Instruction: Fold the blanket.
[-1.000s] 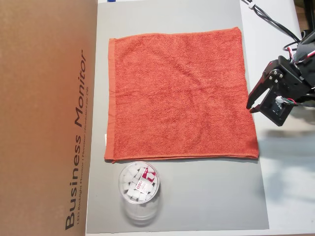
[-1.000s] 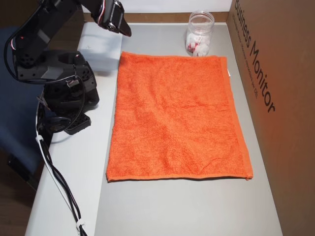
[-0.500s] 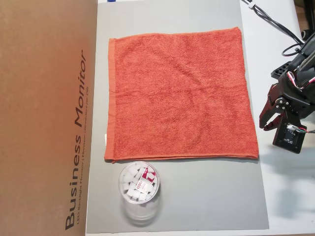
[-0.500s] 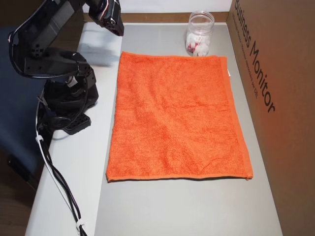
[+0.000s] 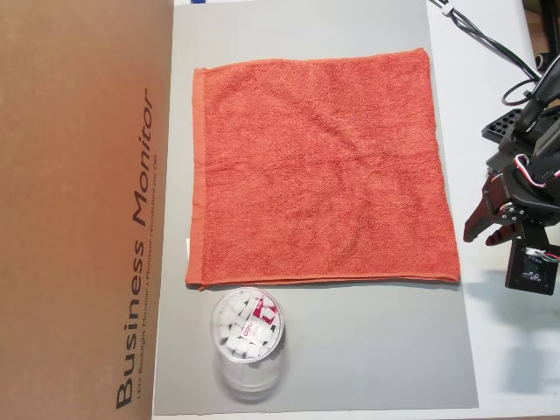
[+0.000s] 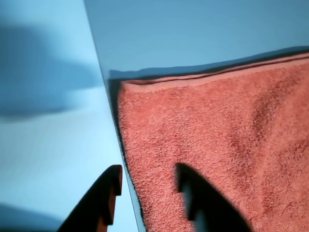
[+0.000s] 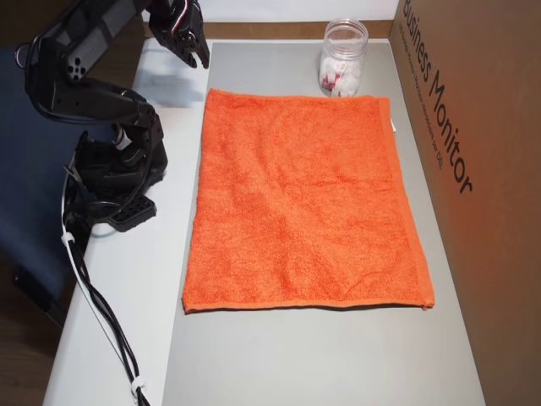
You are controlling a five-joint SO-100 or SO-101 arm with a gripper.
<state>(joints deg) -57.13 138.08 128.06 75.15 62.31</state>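
Observation:
The blanket (image 5: 315,166) is an orange-red terry towel lying flat and folded double on a grey mat, and it also shows in another overhead view (image 7: 304,203). My gripper (image 5: 479,240) hangs open just off the blanket's right edge, near its lower right corner. Seen from the other side, the gripper (image 7: 194,57) is at the top left, beside the corner nearest it. In the wrist view the gripper (image 6: 148,169) has its dark fingers apart, one on each side of the blanket's (image 6: 217,154) side edge, with the hemmed corner just ahead. Nothing is held.
A clear plastic cup (image 5: 248,337) with white pieces inside stands just past the blanket's lower edge, also seen here (image 7: 342,59). A tall cardboard box (image 5: 83,210) walls off the mat's left side. The arm base (image 7: 110,169) and cables (image 7: 101,313) sit on the white table.
The gripper has opened while travelling along the blanket's right edge from about its middle to near the cup-side corner. The blanket and cup have not moved.

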